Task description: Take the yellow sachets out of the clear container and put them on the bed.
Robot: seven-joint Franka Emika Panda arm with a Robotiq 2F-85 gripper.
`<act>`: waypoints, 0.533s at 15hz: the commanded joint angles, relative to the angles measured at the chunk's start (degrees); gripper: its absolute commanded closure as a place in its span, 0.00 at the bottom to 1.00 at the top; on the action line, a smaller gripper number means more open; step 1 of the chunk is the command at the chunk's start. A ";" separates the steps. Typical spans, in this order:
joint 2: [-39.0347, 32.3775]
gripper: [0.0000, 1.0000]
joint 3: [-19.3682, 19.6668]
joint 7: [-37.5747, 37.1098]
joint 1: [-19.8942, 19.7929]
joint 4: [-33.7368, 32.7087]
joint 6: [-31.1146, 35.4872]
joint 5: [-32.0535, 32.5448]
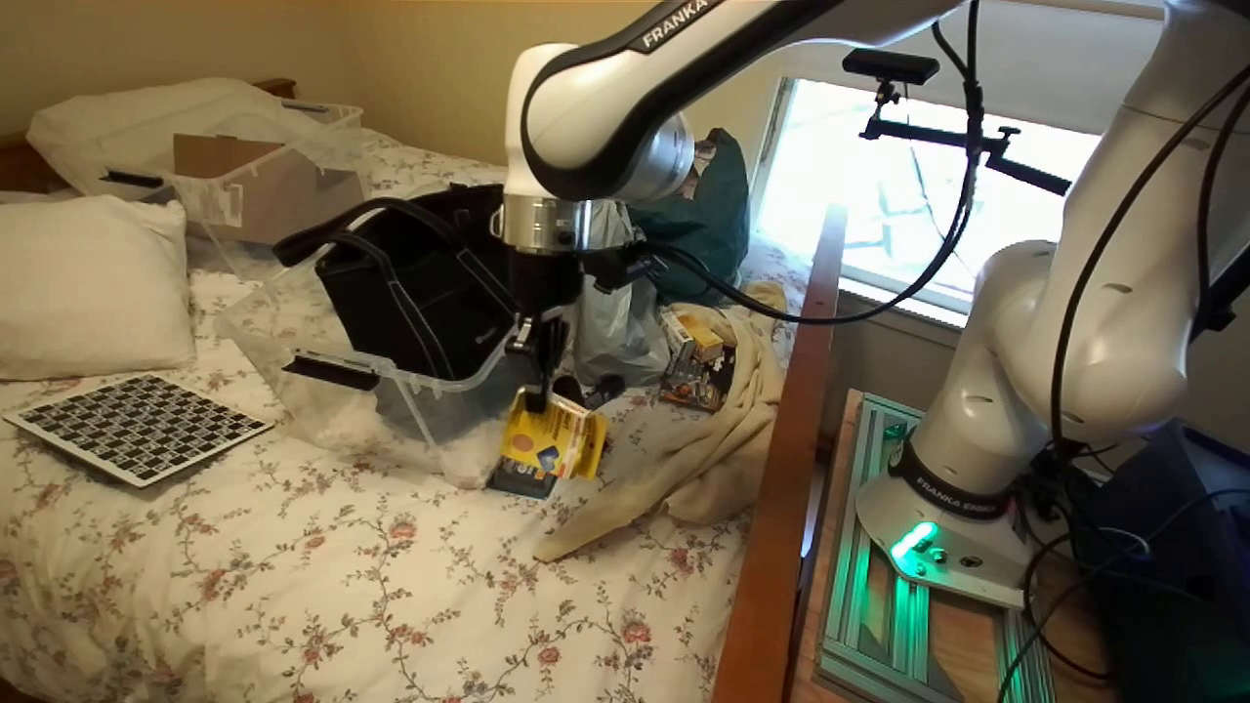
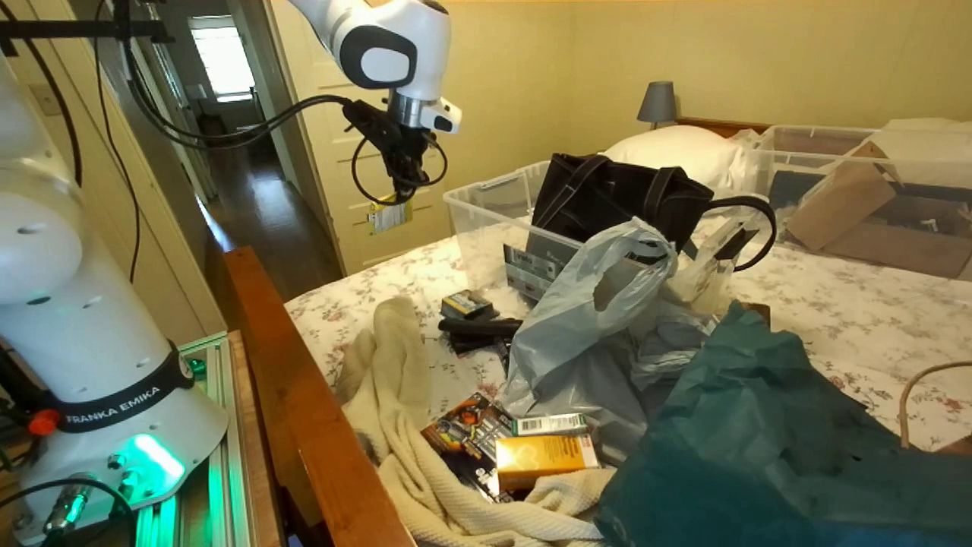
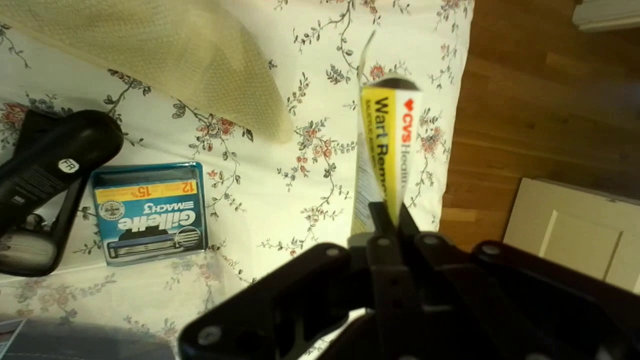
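Note:
My gripper (image 1: 537, 398) is shut on a yellow CVS wart remover box (image 1: 555, 437); no separate sachets show. In the wrist view the box (image 3: 387, 145) is squeezed between the fingertips (image 3: 395, 215), and its far end stands open with a flap. In an exterior view the box (image 2: 390, 218) hangs in the air under the gripper (image 2: 396, 199). The clear container (image 1: 459, 389) stands on the bed (image 1: 391, 596), with a black bag (image 1: 420, 283) in it. The container (image 2: 486, 201) is beside the gripper. The container's inside is partly hidden by the bag.
A blue Gillette pack (image 3: 150, 215) and a black item (image 3: 60, 160) lie by the container. A cream blanket (image 1: 684, 459), a grey plastic bag (image 2: 592, 319), a green bag (image 2: 759, 425) and several boxes lie near the wooden bed rail (image 1: 781, 508). A checkered board (image 1: 142, 425) lies on the bed.

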State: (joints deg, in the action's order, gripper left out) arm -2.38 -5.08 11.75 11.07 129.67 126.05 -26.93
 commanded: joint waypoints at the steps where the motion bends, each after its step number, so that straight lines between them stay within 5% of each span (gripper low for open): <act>1: -4.98 0.71 -1.52 1.70 -1.65 -5.27 -3.81 -1.07; 8: -9.51 0.23 -2.77 0.64 -2.95 -10.20 -5.66 -0.56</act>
State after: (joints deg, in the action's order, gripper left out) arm -9.69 -6.56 12.18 9.64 122.62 122.82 -26.93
